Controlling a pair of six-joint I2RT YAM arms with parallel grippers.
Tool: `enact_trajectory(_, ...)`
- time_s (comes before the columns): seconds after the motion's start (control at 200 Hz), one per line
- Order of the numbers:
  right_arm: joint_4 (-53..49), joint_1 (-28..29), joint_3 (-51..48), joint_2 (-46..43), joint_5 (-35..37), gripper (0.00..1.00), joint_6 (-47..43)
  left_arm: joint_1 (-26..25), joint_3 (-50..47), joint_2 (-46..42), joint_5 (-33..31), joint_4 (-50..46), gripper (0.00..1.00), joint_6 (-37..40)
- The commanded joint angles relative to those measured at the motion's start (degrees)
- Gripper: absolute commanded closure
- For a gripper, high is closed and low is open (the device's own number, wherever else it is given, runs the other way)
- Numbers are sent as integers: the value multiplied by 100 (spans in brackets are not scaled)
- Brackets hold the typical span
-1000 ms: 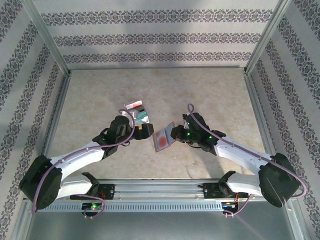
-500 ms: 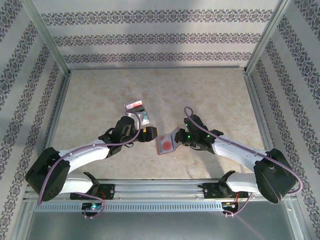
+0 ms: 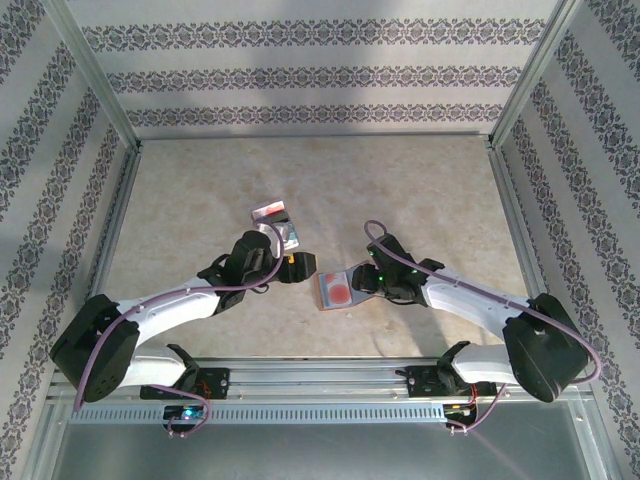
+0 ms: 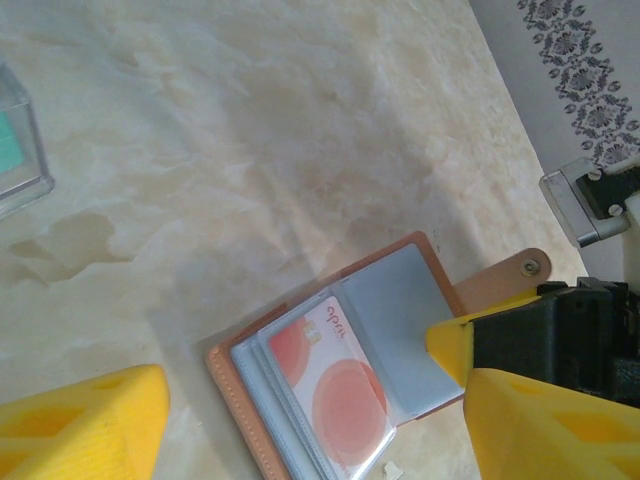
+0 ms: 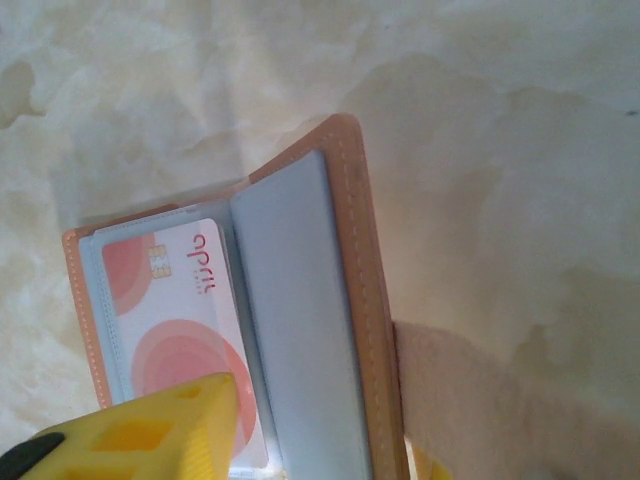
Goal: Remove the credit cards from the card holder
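Note:
The card holder [image 3: 330, 291] lies open on the table between the two arms. It is brown leather with a grey-blue lining [image 4: 392, 300]. A white credit card with red circles [image 4: 340, 385] sits in a clear sleeve on its left half [image 5: 165, 300]. My right gripper [image 3: 362, 283] is at the holder's right edge, and its jaws [image 5: 320, 450] stand open astride the raised right cover [image 5: 365, 300]. My left gripper [image 3: 298, 266] hovers open just left of the holder, with nothing between its fingers [image 4: 85, 425].
Loose cards lie behind the left gripper: a red and white one [image 3: 271, 211] and a teal one in a clear sleeve [image 3: 288, 236], whose corner shows at the left [image 4: 15, 150]. Metal frame rails and patterned walls ring the table.
The right gripper has lowered the tilted card holder onto the table and opened its jaws. The left gripper has shifted a little right, toward the holder.

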Motion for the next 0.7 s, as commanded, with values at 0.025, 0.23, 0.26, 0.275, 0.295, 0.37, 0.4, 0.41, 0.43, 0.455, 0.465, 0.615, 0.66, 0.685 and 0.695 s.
enact_trajectory(0.025, -486, -146, 41, -508, 388, 46, -144, -250, 318, 82, -149, -214, 24, 419)
enact_trajectory(0.23, -1181, -289, 134, -1210, 720, 48, -239, -669, 585, 484, -432, -459, 28, 687)
enact_trajectory(0.26, -1253, -298, 145, -1313, 758, 50, -249, -739, 611, 573, -430, -438, 29, 695)
enact_trajectory(0.275, -1279, -303, 152, -1363, 773, 52, -250, -771, 626, 619, -439, -426, 29, 695)
enact_trajectory(0.295, -1303, -303, 154, -1424, 780, 54, -258, -831, 644, 674, -443, -412, 29, 695)
enact_trajectory(0.37, -1318, -290, 154, -1599, 723, 61, -244, -1026, 745, 937, -480, -415, 31, 708)
enact_trajectory(0.4, -1304, -284, 154, -1647, 682, 63, -240, -1105, 797, 1034, -503, -428, 32, 717)
enact_trajectory(0.41, -1300, -282, 154, -1653, 676, 64, -233, -1129, 807, 1078, -511, -438, 32, 721)
enact_trajectory(0.43, -1286, -277, 154, -1668, 642, 65, -225, -1179, 843, 1150, -526, -446, 33, 730)
enact_trajectory(0.455, -1263, -257, 154, -1683, 611, 66, -218, -1233, 873, 1242, -539, -463, 35, 737)
enact_trajectory(0.465, -1245, -249, 154, -1682, 583, 66, -228, -1251, 888, 1272, -542, -471, 35, 743)
enact_trajectory(0.615, -884, -156, 128, -1530, 202, 66, -254, -1331, 917, 1623, -555, -432, 41, 678)
enact_trajectory(0.66, -752, -149, 119, -1439, 91, 67, -272, -1331, 933, 1691, -574, -457, 43, 693)
enact_trajectory(0.685, -672, -141, 106, -1382, 29, 67, -278, -1331, 941, 1729, -570, -472, 43, 704)
enact_trajectory(0.695, -643, -138, 102, -1361, 7, 67, -278, -1331, 947, 1746, -580, -475, 44, 711)
